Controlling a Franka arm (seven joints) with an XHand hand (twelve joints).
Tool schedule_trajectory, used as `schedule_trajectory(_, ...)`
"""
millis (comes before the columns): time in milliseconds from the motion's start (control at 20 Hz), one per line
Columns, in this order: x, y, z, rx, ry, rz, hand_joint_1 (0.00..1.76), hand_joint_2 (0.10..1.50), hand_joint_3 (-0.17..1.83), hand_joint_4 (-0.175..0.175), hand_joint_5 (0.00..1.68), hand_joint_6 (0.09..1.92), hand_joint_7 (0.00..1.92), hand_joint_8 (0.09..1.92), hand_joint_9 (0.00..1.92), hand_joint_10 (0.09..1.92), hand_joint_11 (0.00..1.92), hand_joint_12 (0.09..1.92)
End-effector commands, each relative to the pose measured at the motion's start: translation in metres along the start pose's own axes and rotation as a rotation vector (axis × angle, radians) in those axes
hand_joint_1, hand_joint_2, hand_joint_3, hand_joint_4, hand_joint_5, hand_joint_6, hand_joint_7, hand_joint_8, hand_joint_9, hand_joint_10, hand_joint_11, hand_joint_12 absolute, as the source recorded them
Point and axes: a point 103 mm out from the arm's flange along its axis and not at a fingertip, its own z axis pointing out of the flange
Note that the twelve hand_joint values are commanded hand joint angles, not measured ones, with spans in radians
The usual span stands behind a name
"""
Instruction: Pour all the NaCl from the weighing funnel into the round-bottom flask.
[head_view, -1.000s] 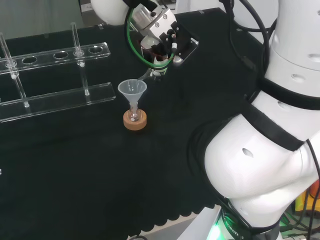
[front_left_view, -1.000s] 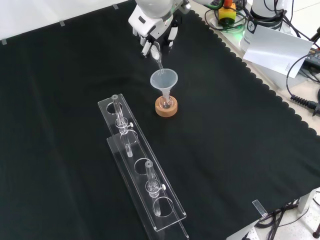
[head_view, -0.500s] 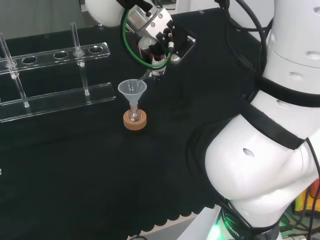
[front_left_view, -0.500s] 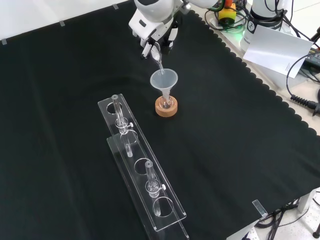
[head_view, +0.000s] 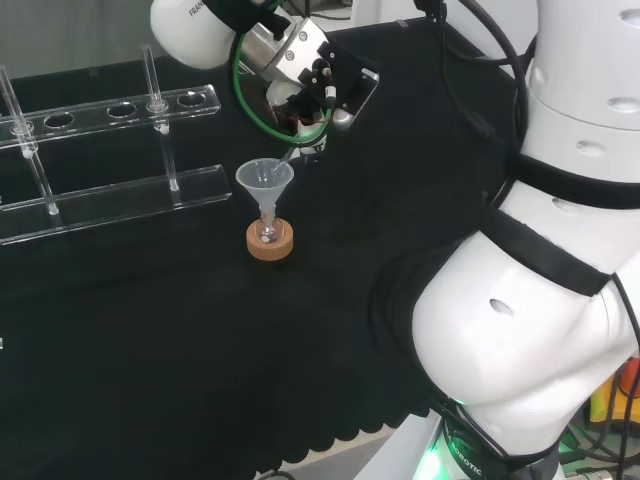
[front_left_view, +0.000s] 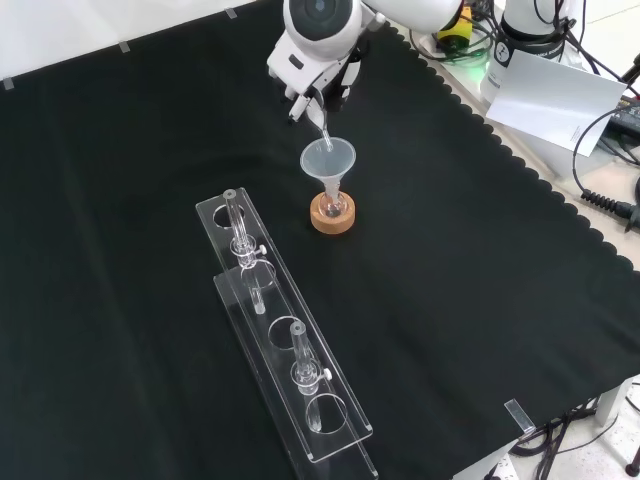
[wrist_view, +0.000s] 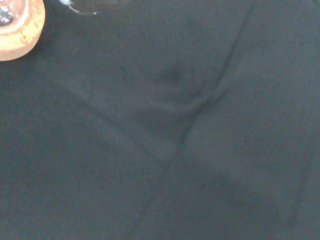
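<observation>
Robot hand (front_left_view: 312, 78), curled on the weighing funnel (front_left_view: 321, 128), now rolled and tipped steeper than a second ago, spout over the flask's (head_view: 268, 232) funnel (front_left_view: 328, 160) mid-table near the far edge; pour advancing.

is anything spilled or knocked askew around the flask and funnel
Nothing stands out. The funnel sits upright in the flask on its cork ring, the hand tips the weighing funnel over the funnel's rim, and no white grains show on the black cloth. The clear rack stands apart, undisturbed.
</observation>
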Motion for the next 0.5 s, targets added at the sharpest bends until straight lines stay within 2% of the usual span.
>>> schedule_trajectory(50,0.0019,0.0005,-0.0041,0.011,-0.05,0.005,1.05,1.06,0.04,0.175,1.07,0.89,1.23,0.37,1.45,0.09,1.2,0.8)
schedule_trajectory(500,0.0025,0.0,-0.0098,0.03,-0.121,0.009,1.05,1.06,0.04,0.175,1.07,0.89,1.23,0.37,1.44,0.09,1.2,0.8)
